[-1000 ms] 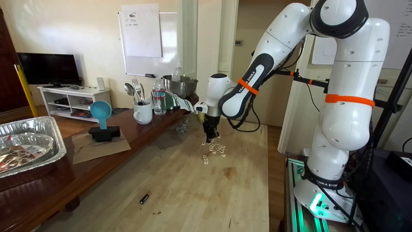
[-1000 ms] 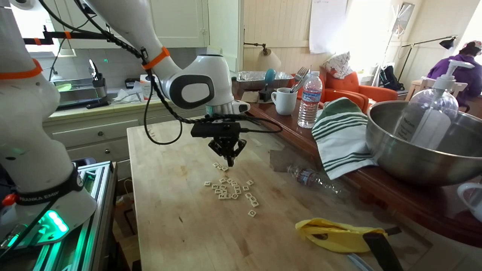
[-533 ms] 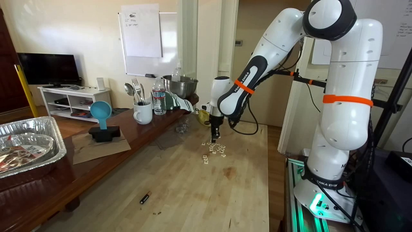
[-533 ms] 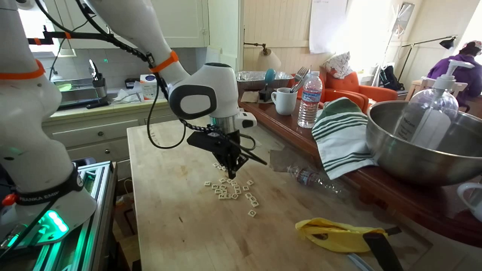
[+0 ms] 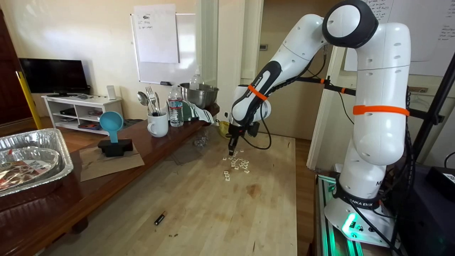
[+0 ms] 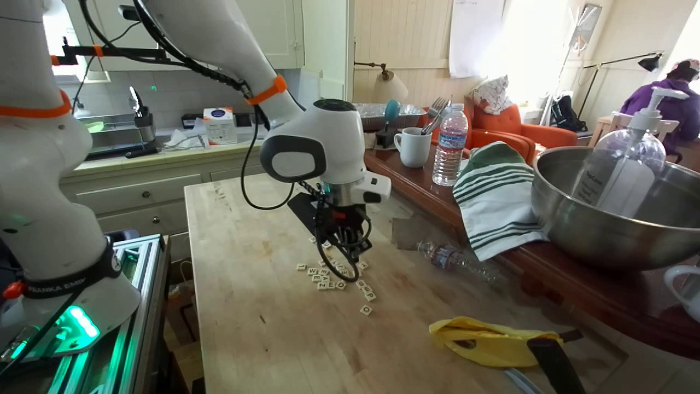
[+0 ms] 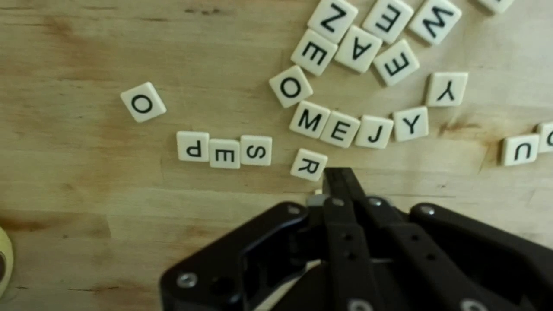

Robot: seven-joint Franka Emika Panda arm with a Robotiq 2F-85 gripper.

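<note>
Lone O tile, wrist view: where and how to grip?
Pinch two opposite edges of the lone O tile, coming straight down. It lies flat on the table, thin and square, so its sides look the best hold. No neighbour touches it, so either pair should work. The tool is shut; open it first.

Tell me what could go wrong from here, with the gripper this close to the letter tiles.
In the wrist view, the tips of the shut gripper appear right beside the R tile; if they are low enough, a small sideways move might knock it askew.

The M tile lies tight beside an E tile, so pushing one could shift both.

A cable loops down near the gripper in an exterior view and might brush the letter tiles.
</note>
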